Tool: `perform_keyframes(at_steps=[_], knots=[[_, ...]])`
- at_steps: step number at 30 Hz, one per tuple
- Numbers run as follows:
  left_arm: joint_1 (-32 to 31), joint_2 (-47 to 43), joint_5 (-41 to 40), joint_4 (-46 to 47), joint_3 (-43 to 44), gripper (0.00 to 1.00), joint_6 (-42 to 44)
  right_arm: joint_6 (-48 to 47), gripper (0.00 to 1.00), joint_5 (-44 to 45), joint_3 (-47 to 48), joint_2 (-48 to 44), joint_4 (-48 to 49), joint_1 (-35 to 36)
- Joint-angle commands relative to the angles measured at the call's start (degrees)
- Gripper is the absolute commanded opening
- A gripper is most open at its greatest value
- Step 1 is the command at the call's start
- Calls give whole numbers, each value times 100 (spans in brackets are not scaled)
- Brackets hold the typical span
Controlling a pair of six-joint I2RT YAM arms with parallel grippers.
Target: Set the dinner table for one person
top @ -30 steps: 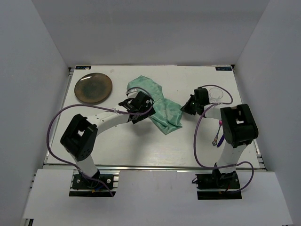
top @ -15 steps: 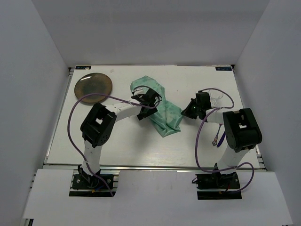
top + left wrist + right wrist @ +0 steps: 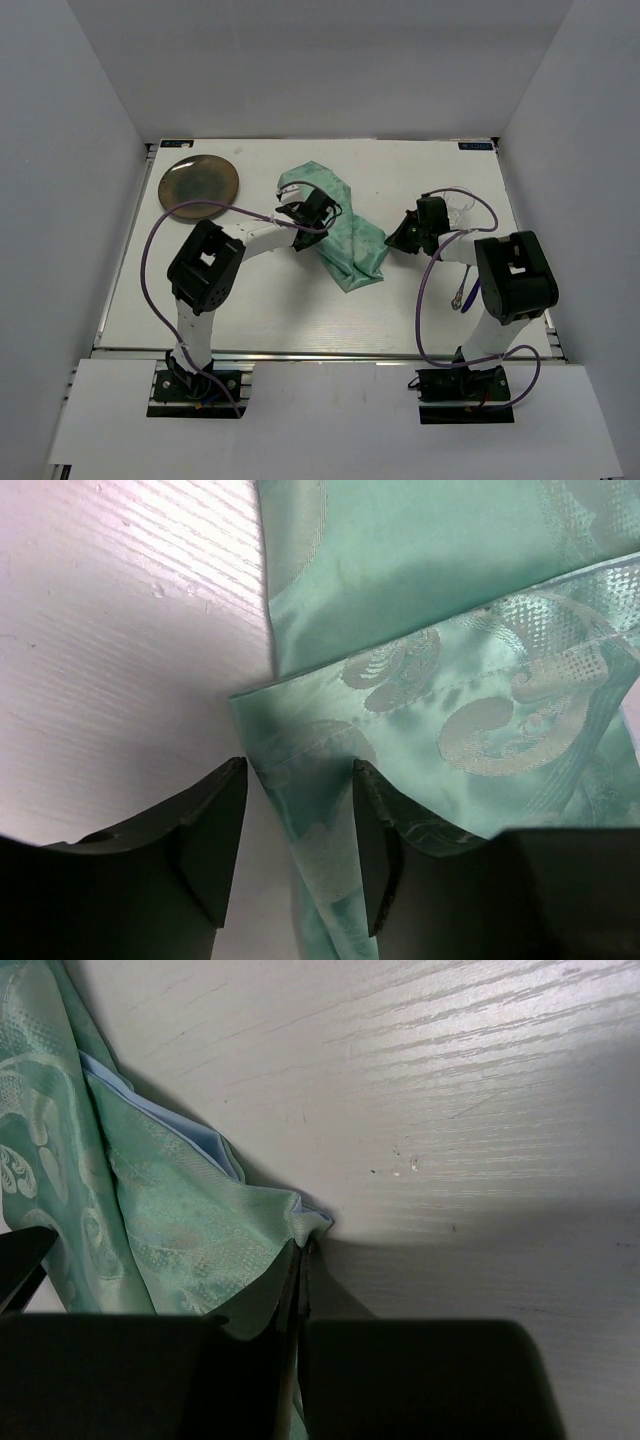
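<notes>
From above, the white desk [image 3: 260, 310] takes up most of the space between the pale walls, with both arms mounted at its near edge. A crumpled mint-green cloth [image 3: 350, 240] lies near the middle, running from the far side down toward the right. A brown plate [image 3: 199, 186] sits well apart at the far left corner. The left pincer [image 3: 312, 215] is down on the cloth's left edge, and the right pincer [image 3: 400, 238] is at its right edge. A clear glass [image 3: 462, 207] stands just beyond the right wrist. A small utensil [image 3: 459, 297] lies beside the right arm, too small to tell more. In the left wrist view, the left pincer [image 3: 300, 770] is partly spread. Its two dark fingers straddle a folded hem of the mint-green cloth [image 3: 450, 600], and bare desk [image 3: 120, 630] shows to the left. In the right wrist view, the right pincer [image 3: 300, 1250] is pressed together, pinching a corner of the mint-green cloth [image 3: 170, 1210]. That corner tents up toward the fingertips and casts a shadow on the desk [image 3: 450, 1110] beside it.
</notes>
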Motion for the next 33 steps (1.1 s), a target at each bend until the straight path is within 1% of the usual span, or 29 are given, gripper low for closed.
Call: perform_keyframes(at_steps=[1,5,6,8,9,11,12,14,17,18,19,20,21,22,23,24,25,26,27,28,29,30,32,33], knots=[[94,-286,-68,309,-59,56,85,-125,0,4,-51,-190,7,-18],[94,-251,-59,352,-94,38,85,-90,0,-5,-43,-225,-11,-18],[147,-259,-59,352,-103,29,85,-90,0,4,-43,-260,-28,-9],[147,-303,-76,300,-77,21,120,-72,0,4,-16,-269,-46,-9],[147,-329,-129,265,-51,9,121,-55,0,12,-7,-313,-63,-9],[147,-417,-138,291,-24,6,226,-28,0,12,19,-348,-81,-18],[199,-435,-147,308,-15,0,261,-2,0,-22,28,-392,-90,-18],[261,-444,-138,256,116,0,358,24,0,-101,45,-480,-81,-27],[314,-523,-322,-77,484,0,498,16,0,-312,98,-866,25,-35],[375,-636,-444,-226,851,0,603,-37,0,-321,150,-1197,-19,-44],[437,-707,-733,-628,1081,0,630,-46,0,-269,212,-1375,-115,-88],[489,-786,-875,-849,1327,0,665,-72,0,-69,386,-1820,-403,-88],[612,-952,-1024,-1104,1799,0,700,-116,0,55,501,-2051,-606,-114],[691,-1076,-1243,-1672,2030,0,683,-151,0,196,633,-2306,-878,-184],[770,-1199,-1341,-1948,2259,0,640,-186,0,441,869,-2795,-1377,-220],[919,-1539,-1412,-2351,2522,0,596,-291,0,574,1002,-3070,-1599,-237],[982,-1769,-1517,-2476,2568,0,595,-362,0,671,1125,-3325,-1810,-264],[982,-2041,-1579,-2547,2534,0,578,-397,0,924,1240,-3798,-2204,-264],[1034,-2348,-1623,-2487,2247,0,569,-441,0,944,1484,-4046,-2373,-255],[1035,-3056,-1597,-2365,2044,0,586,-511,0,953,1600,-4240,-2514,-247],[1035,-3455,-1536,-2146,1781,0,647,-546,0,944,1740,-4607,-2768,-238],[1035,-4216,-1501,-1630,1212,0,787,-608,0,927,2029,-4724,-2910,-238],[1035,-4774,-1325,-1083,725,0,981,-705,0,892,2399,-4900,-3251,-255],[1035,-4916,-1368,-845,549,0,999,-740,0,909,2801,-4875,-3349,-238]])
